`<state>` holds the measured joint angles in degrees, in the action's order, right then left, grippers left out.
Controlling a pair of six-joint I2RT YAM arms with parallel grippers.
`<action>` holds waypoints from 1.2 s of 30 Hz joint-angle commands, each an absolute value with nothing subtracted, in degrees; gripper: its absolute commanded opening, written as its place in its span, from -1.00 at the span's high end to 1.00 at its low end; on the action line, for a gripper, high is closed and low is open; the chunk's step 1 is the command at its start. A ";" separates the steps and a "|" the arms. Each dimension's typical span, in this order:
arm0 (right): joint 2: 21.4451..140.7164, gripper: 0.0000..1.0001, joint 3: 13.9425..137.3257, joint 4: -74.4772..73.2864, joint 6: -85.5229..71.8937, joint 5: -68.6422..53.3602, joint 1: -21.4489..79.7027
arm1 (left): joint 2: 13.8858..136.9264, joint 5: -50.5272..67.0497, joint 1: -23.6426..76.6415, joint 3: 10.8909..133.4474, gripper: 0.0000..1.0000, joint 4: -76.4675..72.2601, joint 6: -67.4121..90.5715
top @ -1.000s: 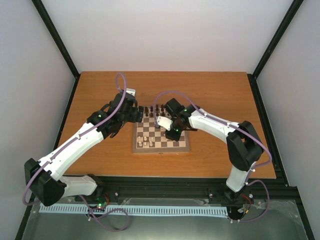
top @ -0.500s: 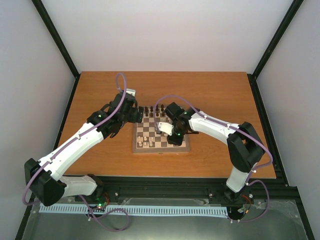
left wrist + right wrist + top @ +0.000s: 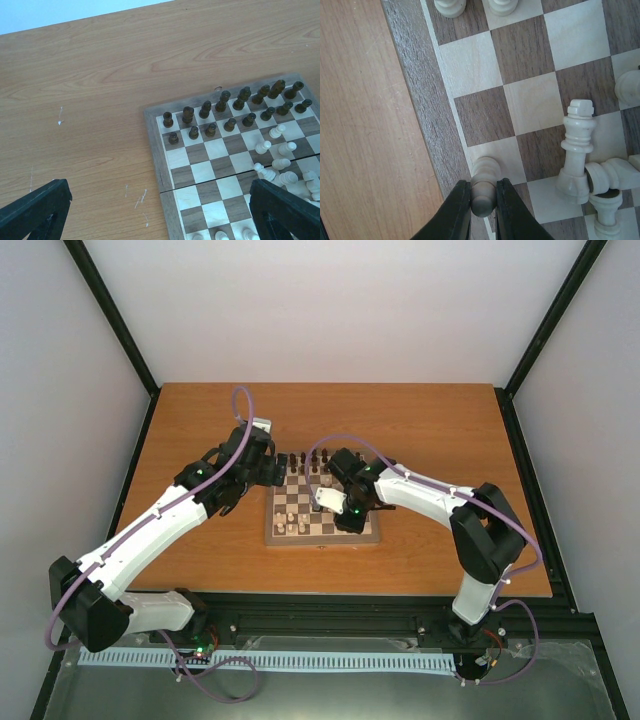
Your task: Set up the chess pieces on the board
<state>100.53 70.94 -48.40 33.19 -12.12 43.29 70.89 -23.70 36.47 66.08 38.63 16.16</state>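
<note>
Two claws, two states. Your right claw (image 3: 482,189) is clamped on a cream bishop (image 3: 484,172) at a light square hard against the board's (image 3: 420,100) border. Just beside it, more cream pieces (image 3: 577,145) sit jumbled together, some on their sides. Your left claw (image 3: 160,215) hangs spread wide over the table (image 3: 90,100), at the board's corner. Dark pieces (image 3: 222,102) stand in two rows along the far edge.

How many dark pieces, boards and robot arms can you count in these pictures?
Dark pieces: 16
Board: 1
Arms: 2
Total: 19
</note>
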 commanded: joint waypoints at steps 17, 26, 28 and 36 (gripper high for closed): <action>100.23 0.43 71.06 -47.22 32.62 -12.02 43.75 | 71.67 -22.61 36.38 68.73 -0.99 39.30 14.93; 94.06 0.27 71.80 -48.79 33.73 -16.61 35.01 | 71.62 -22.00 36.33 68.82 -0.99 39.32 14.94; 93.58 0.28 71.10 -47.98 33.73 -16.82 33.28 | 71.63 -21.90 36.36 68.82 -0.99 39.29 14.96; 95.96 0.46 69.63 -44.66 33.58 -15.37 32.62 | 71.63 -21.93 36.38 68.73 -0.99 39.32 14.94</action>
<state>94.21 70.28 -46.44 33.28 -15.44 32.40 71.46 -22.35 36.47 66.17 38.74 16.14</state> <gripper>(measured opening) 0.290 0.997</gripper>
